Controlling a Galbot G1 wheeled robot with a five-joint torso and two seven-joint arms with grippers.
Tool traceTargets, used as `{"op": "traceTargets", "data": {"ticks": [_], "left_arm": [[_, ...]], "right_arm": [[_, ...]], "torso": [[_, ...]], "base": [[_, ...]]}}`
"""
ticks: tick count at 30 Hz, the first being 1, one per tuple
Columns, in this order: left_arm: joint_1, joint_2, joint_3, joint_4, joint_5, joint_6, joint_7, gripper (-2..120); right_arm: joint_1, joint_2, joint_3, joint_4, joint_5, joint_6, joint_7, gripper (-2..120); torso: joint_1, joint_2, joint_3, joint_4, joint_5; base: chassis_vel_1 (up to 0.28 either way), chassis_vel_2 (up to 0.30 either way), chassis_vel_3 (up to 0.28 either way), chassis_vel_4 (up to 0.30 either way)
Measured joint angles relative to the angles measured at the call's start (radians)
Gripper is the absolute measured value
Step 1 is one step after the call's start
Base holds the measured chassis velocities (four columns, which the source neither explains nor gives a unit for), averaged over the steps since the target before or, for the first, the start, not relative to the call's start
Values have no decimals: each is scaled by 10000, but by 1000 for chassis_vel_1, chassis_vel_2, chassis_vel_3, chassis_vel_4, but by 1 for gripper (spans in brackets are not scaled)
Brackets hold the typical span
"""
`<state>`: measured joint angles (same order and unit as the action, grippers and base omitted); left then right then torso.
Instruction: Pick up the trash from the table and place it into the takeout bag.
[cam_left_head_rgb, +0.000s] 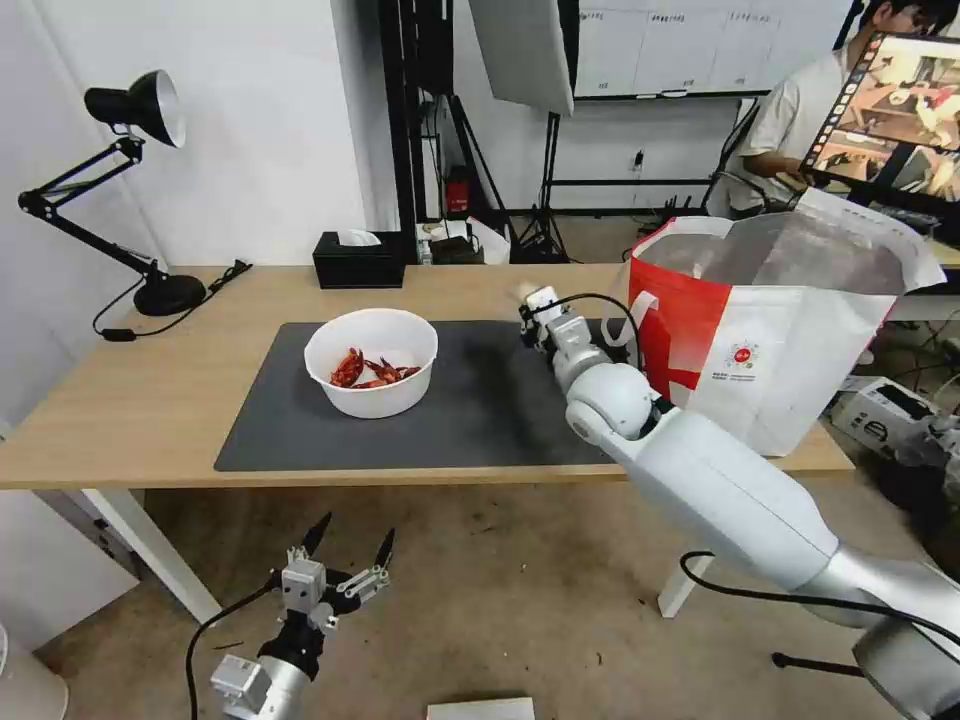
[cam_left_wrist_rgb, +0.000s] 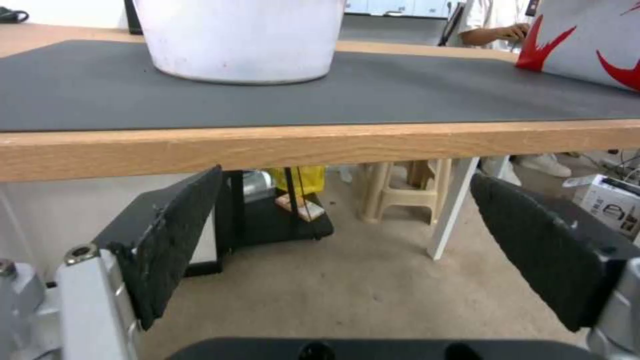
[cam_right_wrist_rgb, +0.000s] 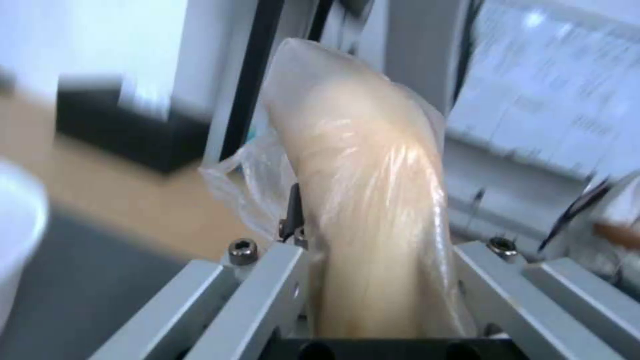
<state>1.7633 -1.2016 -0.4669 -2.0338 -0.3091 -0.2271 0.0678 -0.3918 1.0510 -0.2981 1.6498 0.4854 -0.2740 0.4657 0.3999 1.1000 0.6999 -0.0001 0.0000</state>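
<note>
My right gripper (cam_left_head_rgb: 527, 297) is raised over the dark mat just left of the takeout bag (cam_left_head_rgb: 790, 330), shut on the long, curved beige item in clear wrap (cam_right_wrist_rgb: 363, 200), which bulges squeezed between its jaws. The white bowl of red crayfish shells (cam_left_head_rgb: 371, 361) sits on the mat's left part, on the table (cam_left_head_rgb: 140, 400). In front of the table's front edge hangs my left gripper (cam_left_head_rgb: 350, 540), open and empty, facing the bowl (cam_left_wrist_rgb: 240, 40) and the bag (cam_left_wrist_rgb: 587, 45) from about table-top height.
A black tissue box (cam_left_head_rgb: 358, 260) stands at the back edge and a black desk lamp (cam_left_head_rgb: 140, 190) at the far left. A person sits behind the bag at a monitor (cam_left_head_rgb: 890, 110). Stools and a white table leg (cam_left_wrist_rgb: 453, 210) are under the desk.
</note>
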Motion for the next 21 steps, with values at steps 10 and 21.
{"op": "traceTargets", "data": {"ticks": [10,21], "left_arm": [[114,-151,56,-90,212,-24,-4,100],[56,-283,343,-312,401,96,-15,100]], "right_arm": [[-635,-661,1255,957,-2079,1920,1919,8],[-1212,-2009,2329,1590,-1403,899,2647,7]], "torso": [[0,0,0,1,2],[1,0,0,-1,3]], "base": [[0,0,0,0],[0,0,0,0]]}}
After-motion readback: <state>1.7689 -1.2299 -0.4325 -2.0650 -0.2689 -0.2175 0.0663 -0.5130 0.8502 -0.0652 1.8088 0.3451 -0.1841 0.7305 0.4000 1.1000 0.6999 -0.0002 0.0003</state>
